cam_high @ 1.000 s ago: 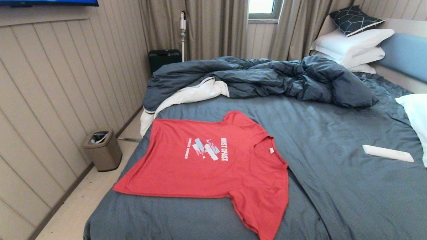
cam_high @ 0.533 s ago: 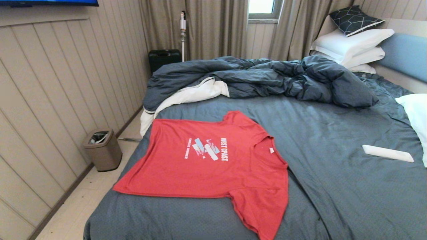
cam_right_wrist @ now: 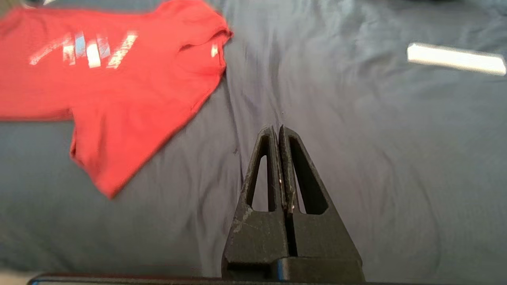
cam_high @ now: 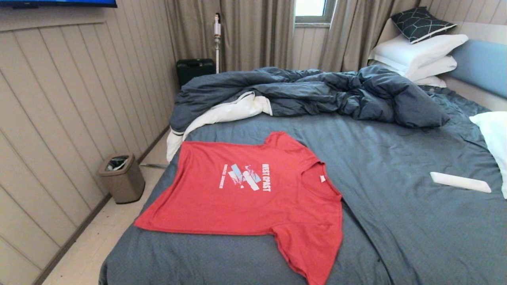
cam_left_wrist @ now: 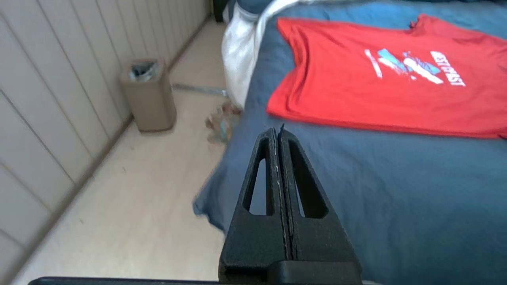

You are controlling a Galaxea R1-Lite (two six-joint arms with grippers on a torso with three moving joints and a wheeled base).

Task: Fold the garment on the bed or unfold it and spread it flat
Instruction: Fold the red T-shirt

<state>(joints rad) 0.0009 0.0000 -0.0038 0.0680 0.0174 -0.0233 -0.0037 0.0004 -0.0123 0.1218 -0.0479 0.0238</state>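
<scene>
Nothing has shifted in my head view since the earlier frame — the garment [cam_high: 253, 198] lies spread flat, print up, at centre-left of the frame on the bed [cam_high: 396, 221]. Neither arm shows there. My left gripper [cam_left_wrist: 278, 132] hangs over the bed's corner, jaws pressed together, holding nothing; my right gripper [cam_right_wrist: 277, 130] (also closed and empty) hangs over bare sheet beside the shirt's sleeve. A white flat object [cam_high: 460, 182] lies at right.

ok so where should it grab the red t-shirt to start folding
Probably the near sleeve of the red T-shirt: it lies flat toward the bed's front edge. Come from above with the right tool, now shut over bare sheet, pinching its hem.
</scene>
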